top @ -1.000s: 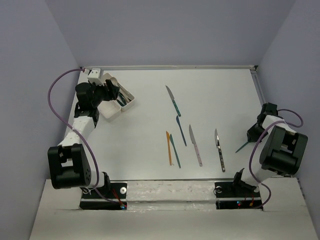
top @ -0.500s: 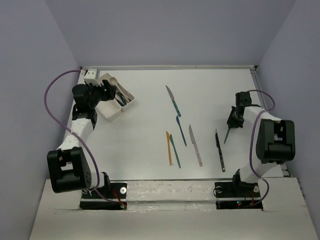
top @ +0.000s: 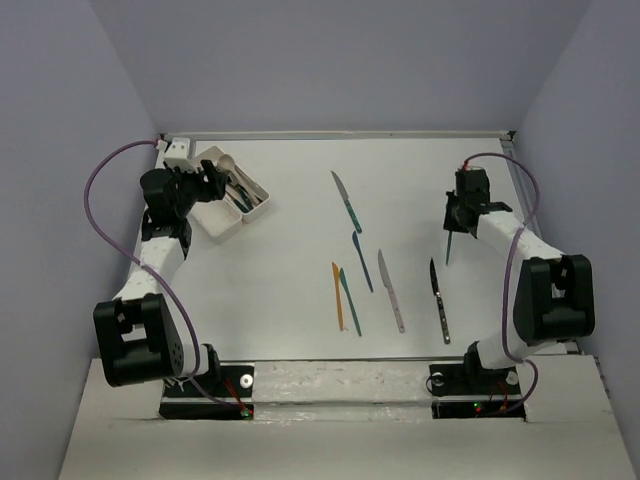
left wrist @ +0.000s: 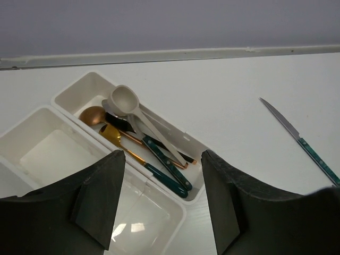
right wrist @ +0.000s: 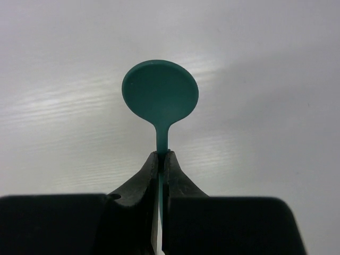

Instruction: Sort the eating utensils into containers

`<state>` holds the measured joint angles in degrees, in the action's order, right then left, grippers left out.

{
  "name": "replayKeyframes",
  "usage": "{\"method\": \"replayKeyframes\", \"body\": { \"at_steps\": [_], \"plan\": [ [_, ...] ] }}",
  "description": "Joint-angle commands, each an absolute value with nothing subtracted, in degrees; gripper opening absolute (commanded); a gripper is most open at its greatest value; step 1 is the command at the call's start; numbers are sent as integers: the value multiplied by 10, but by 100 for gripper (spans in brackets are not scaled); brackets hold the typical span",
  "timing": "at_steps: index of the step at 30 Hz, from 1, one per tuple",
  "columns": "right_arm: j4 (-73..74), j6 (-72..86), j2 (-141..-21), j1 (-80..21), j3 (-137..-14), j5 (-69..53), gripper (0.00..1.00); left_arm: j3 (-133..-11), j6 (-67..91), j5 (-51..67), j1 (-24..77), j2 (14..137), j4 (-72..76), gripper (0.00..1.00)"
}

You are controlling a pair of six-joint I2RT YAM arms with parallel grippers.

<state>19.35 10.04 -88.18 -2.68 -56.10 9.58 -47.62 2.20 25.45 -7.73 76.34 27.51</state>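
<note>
My right gripper [right wrist: 163,156] is shut on the thin handle of a teal spoon [right wrist: 160,95], whose round bowl sticks out past the fingertips. In the top view that right gripper [top: 456,218] is above the table's right side and the teal spoon [top: 449,250] hangs below it. The two joined white containers [top: 222,222] sit at the far left. My left gripper [left wrist: 162,159] hovers open over the containers [left wrist: 32,119]. The far compartment holds cream [left wrist: 125,99], copper [left wrist: 93,114] and gold [left wrist: 109,133] spoons and dark teal handles. The near compartment looks bare.
Several knives lie mid-table: a teal-handled one [top: 346,200], blue [top: 361,260], orange [top: 337,295], teal [top: 349,298], grey [top: 391,290] and black-handled [top: 438,300]. A raised rail [top: 340,133] runs along the table's far edge, with walls on both sides.
My right arm swung from the near right edge up and inward, carrying the teal spoon off the table. My left gripper drifted slightly left beside the containers and stayed open.
</note>
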Motion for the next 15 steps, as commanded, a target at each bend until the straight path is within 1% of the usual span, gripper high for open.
{"method": "replayKeyframes", "body": {
  "at_steps": [1,3,4,6,7,10,11,12,14,15],
  "plan": [
    [159,64,-874,-145,-718,148,0,-476,-38,222,-98,740,277,70],
    [157,53,-902,-197,-788,161,0,-475,-53,202,-106,736,263,71],
    [151,34,-943,-244,-866,170,0,-471,-65,195,-111,731,259,71],
    [142,15,-994,-286,-949,172,0,-463,-74,178,-123,725,255,72],
    [135,5,-1053,-320,-1036,164,0,-453,-79,171,-127,718,254,72],
    [122,-27,-1148,-361,-1175,120,0,-431,-90,152,-146,708,254,73],
    [118,-29,-1217,-373,-1222,109,0,-426,-91,147,-150,706,253,73],
    [114,-30,-1252,-394,-1320,101,0,-423,-94,136,-158,706,254,73],
    [91,-33,-1319,-412,-1414,70,0,-417,-99,125,-164,709,254,73],
    [48,-38,-1375,-428,-1474,53,0,-416,-99,116,-170,711,254,73]
  ]
}}
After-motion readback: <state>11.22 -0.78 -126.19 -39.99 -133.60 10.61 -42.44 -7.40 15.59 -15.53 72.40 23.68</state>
